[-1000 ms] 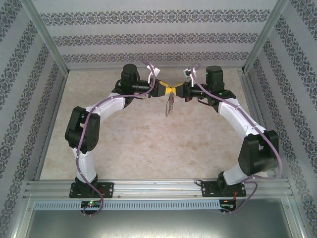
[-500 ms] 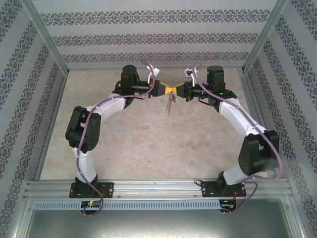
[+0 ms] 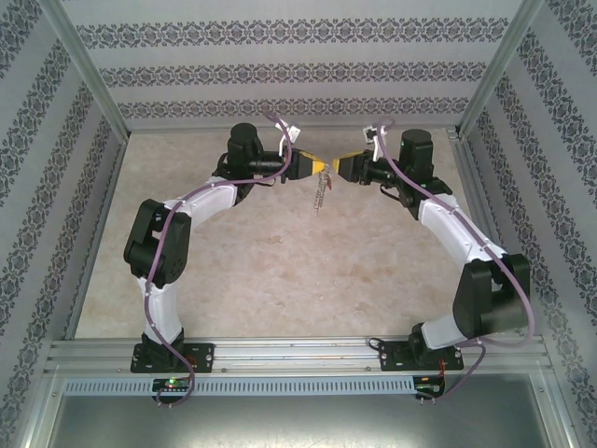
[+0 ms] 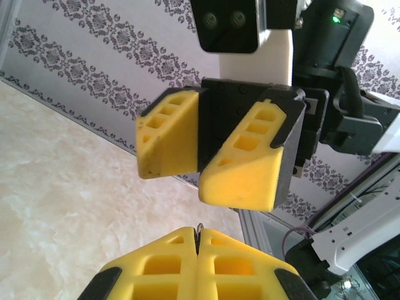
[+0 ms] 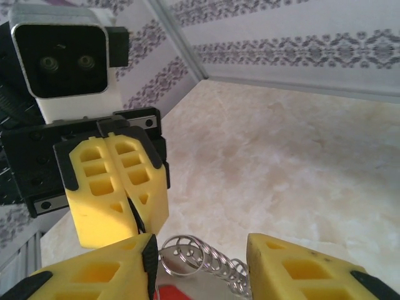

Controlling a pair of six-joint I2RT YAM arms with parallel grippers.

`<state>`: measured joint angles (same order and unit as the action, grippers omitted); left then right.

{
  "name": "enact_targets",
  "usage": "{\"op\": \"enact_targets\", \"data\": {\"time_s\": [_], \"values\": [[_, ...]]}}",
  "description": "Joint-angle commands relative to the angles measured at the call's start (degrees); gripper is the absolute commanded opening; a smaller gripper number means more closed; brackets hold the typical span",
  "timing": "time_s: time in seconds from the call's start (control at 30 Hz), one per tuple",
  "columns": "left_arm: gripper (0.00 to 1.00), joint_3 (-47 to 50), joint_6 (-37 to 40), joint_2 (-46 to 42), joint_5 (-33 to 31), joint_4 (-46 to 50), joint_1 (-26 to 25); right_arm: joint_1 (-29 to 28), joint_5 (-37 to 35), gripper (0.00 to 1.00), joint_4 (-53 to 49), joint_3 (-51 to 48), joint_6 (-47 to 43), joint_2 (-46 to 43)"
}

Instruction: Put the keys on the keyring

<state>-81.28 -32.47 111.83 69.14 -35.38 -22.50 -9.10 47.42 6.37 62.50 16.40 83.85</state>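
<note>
My left gripper (image 3: 321, 167) is shut on the keyring (image 3: 321, 194), which hangs below it over the back of the table. In the left wrist view a thin bit of the metal loop (image 4: 200, 227) pokes out between my closed left gripper's (image 4: 200, 234) pads. My right gripper (image 3: 339, 169) faces it a short way to the right, open. In the right wrist view the keyring's row of small silvery rings (image 5: 209, 259) lies between the spread fingers of my right gripper (image 5: 199, 245), untouched. The red head of a key (image 5: 178, 294) peeks in at the bottom edge.
The beige marbled table (image 3: 280, 271) is walled by patterned panels (image 3: 280, 70) at the back and sides. A metal rail (image 3: 298, 355) runs along the near edge, where both arm bases are bolted.
My right gripper has opened and drawn back to the right, leaving a small gap to the left gripper. The left gripper stays shut, with the keyring still hanging from it.
</note>
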Motion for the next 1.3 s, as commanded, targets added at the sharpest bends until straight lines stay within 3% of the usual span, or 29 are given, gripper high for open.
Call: {"op": "enact_targets", "data": {"time_s": [0.0, 0.33, 0.43, 0.67, 0.9, 1.27], "values": [[0.0, -0.82, -0.33, -1.33, -1.81, -0.35, -0.44, 0.16, -5.81, 0.43, 5.61, -4.14, 4.93, -3.69], [0.0, -1.9, -15.37, 3.19, -6.38, -15.13, -0.59, -3.37, -10.95, 0.48, 10.69, -14.02, 7.37, -10.57], [0.0, -2.35, -16.8, 3.79, -8.14, -14.7, -0.62, -4.64, -13.27, 0.48, 11.36, -15.26, 6.8, -10.98], [0.0, -4.3, -14.54, 4.49, -9.37, -8.45, -0.61, -7.07, -17.34, 0.48, 14.23, -14.72, 5.54, -7.58], [0.0, -6.69, -17.48, 5.99, -9.13, -9.09, -1.06, -7.33, -19.32, 0.47, 16.07, -12.14, 4.8, -2.18], [0.0, -8.35, -7.12, 3.32, -14.25, 8.37, -1.82, -6.3, -20.7, 0.47, 16.26, -11.83, 3.81, -1.98]]}}
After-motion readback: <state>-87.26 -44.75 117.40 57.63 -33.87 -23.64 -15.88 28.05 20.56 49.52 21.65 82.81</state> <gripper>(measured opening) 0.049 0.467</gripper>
